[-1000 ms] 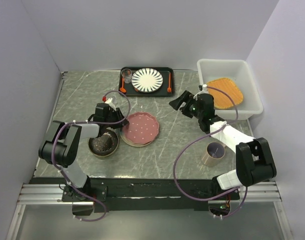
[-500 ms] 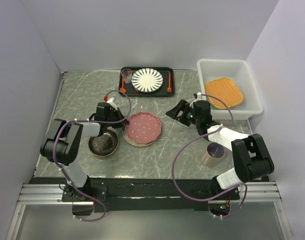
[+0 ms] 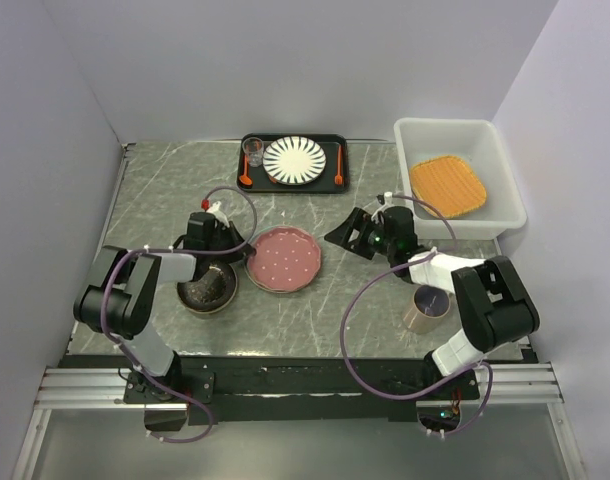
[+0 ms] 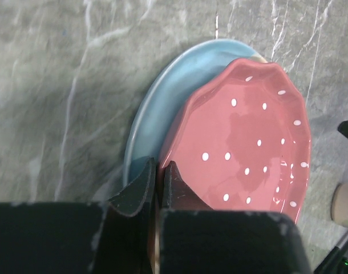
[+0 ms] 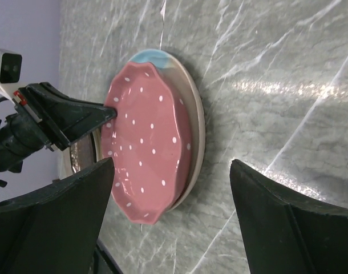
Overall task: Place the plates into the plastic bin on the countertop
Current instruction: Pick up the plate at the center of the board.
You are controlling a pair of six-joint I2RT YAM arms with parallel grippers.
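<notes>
Grey-green marble countertop (image 3: 165, 190) between pale walls, seen from my overhead feed. The plastic bin (image 3: 447, 124) sits at the 1 o'clock corner with the tan woven plate (image 3: 447, 184) already lying flat inside it. A black tray (image 3: 325, 185) holding a striped plate (image 3: 294, 158) stands at 12 o'clock. Near the middle of the counter is the pink dotted plate (image 3: 284, 258), resting on a pale blue plate (image 4: 157, 114) and pushed toward 3 o'clock, so a crescent of blue shows on the 9 o'clock side. My left gripper (image 4: 161, 168) is pinched on the pink plate's rim at its 9 o'clock edge, fingers pressed together with the rim between them. A dark bowl (image 3: 206, 287) sits just beside that arm at the plate's 8 o'clock. My right gripper (image 3: 347, 235) has its fingers spread wide and holds nothing. It sits at the plate's 2 o'clock, near the rim but apart from it, facing the plate. A cup (image 3: 426, 306) stands at 4 o'clock, close to the right forearm. Compared with a second ago, the right gripper has swung away from the bin, moving down toward 7 o'clock and closing on the pink plate. The left arm has barely moved, and the pink plate now covers more of the one below it. The woven plate in the bin looks unchanged.
</notes>
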